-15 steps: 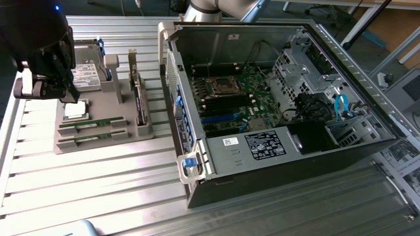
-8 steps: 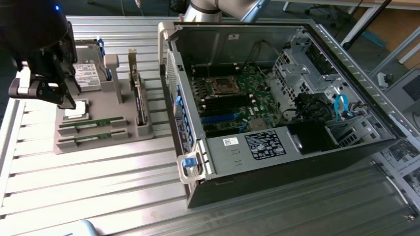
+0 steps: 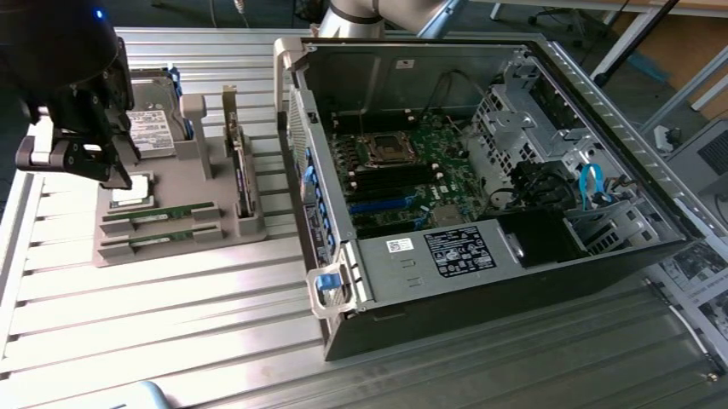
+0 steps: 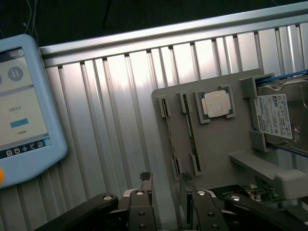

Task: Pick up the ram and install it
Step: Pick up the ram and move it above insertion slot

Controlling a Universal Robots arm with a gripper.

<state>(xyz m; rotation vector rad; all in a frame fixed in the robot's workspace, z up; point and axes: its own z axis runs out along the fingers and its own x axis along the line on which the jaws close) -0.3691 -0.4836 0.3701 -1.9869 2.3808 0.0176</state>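
Observation:
Two look-alike green ram sticks stand on edge in parallel slots of a grey holder tray: one ram stick and its twin. My gripper hangs above the tray's end toward the exterior view's left, near the processor, and touches nothing. It is open, with nothing between its fingertips. In the wrist view the fingertips sit just past one end of the sticks. The open computer case lies at the exterior view's right, with its motherboard's memory slots exposed.
The tray also carries a silver processor and a hard drive with a white label. A blue-edged touchscreen pendant lies on the ribbed metal table. The case wall rises right beside the tray.

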